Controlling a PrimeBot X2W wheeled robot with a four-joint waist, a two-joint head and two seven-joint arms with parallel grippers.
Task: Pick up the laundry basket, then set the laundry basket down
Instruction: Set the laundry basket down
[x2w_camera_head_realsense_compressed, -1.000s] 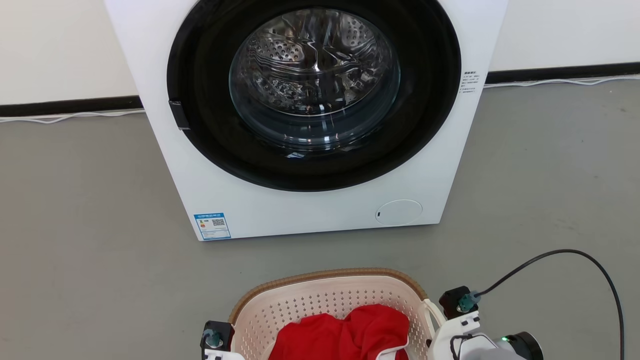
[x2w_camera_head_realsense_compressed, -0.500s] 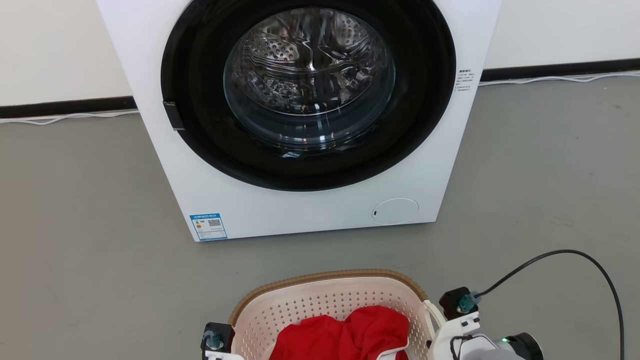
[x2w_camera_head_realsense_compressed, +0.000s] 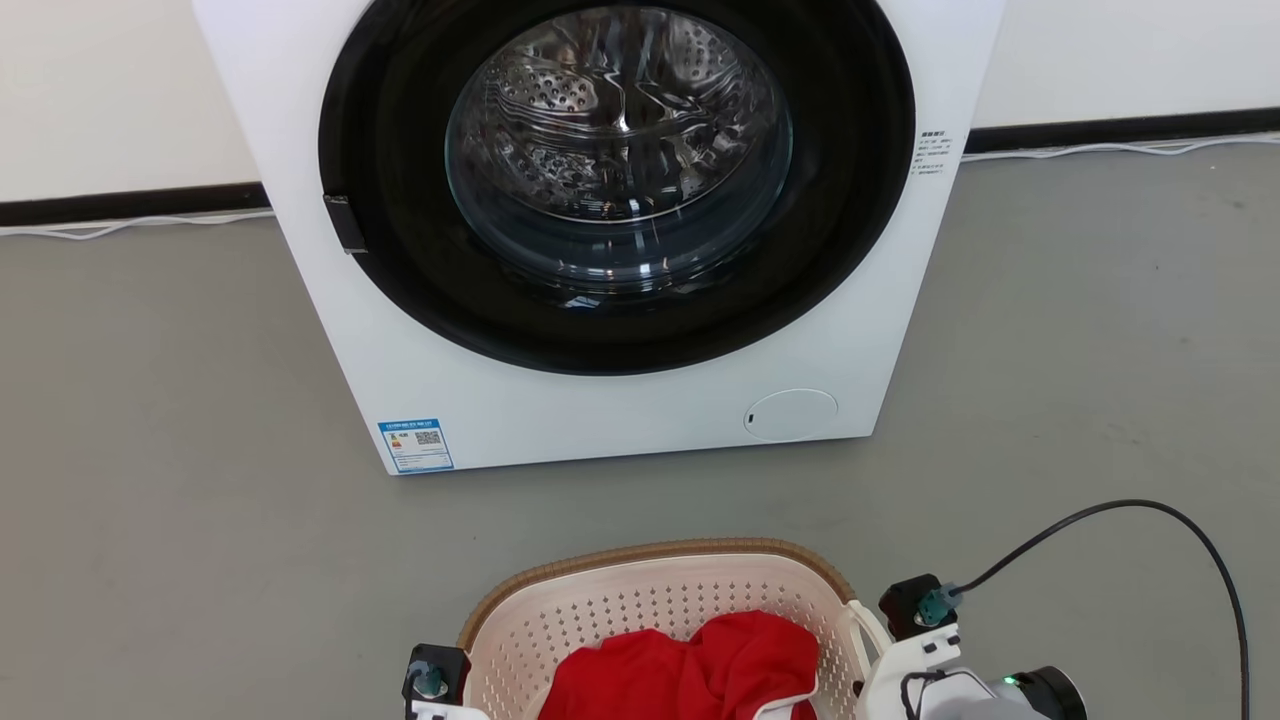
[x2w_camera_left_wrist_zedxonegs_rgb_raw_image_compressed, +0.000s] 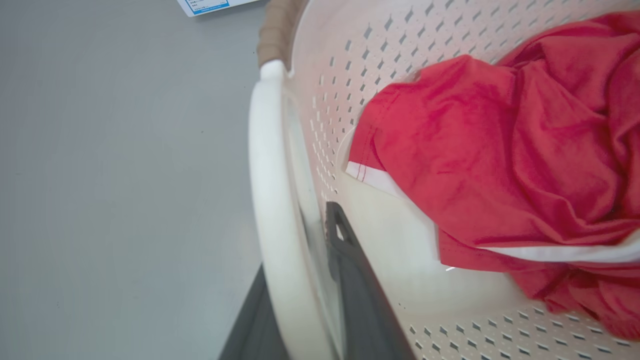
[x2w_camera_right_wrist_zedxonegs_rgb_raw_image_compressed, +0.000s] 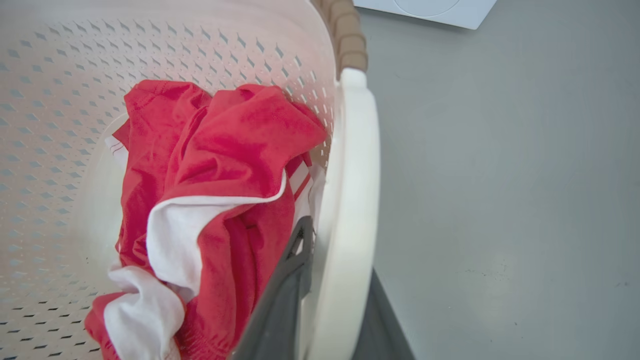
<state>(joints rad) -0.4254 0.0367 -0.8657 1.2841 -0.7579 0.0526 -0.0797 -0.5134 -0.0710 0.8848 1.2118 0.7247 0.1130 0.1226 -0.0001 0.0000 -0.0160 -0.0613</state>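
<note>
The laundry basket (x2w_camera_head_realsense_compressed: 650, 555) is cream-white and perforated with a brown woven-look rim, and sits at the bottom middle of the head view in front of me. A red garment with white trim (x2w_camera_head_realsense_compressed: 690, 665) lies inside it. My left gripper (x2w_camera_left_wrist_zedxonegs_rgb_raw_image_compressed: 295, 260) is shut on the basket's left white handle (x2w_camera_left_wrist_zedxonegs_rgb_raw_image_compressed: 267, 175), one dark finger (x2w_camera_left_wrist_zedxonegs_rgb_raw_image_compressed: 350, 260) inside the wall and the other outside. My right gripper (x2w_camera_right_wrist_zedxonegs_rgb_raw_image_compressed: 340, 280) is shut on the right white handle (x2w_camera_right_wrist_zedxonegs_rgb_raw_image_compressed: 352, 175) in the same way. Whether the basket's bottom touches the floor is hidden.
A white front-loading washing machine (x2w_camera_head_realsense_compressed: 600, 420) with a round glass door stands on the grey floor beyond the basket. A black cable (x2w_camera_head_realsense_compressed: 1100, 515) arcs from my right wrist (x2w_camera_head_realsense_compressed: 915, 605). White cords (x2w_camera_head_realsense_compressed: 130, 228) run along the wall's dark skirting.
The washing machine and floor have shifted a little left and up in the head view, so the camera moved. The basket and both wrists keep their place in the picture.
</note>
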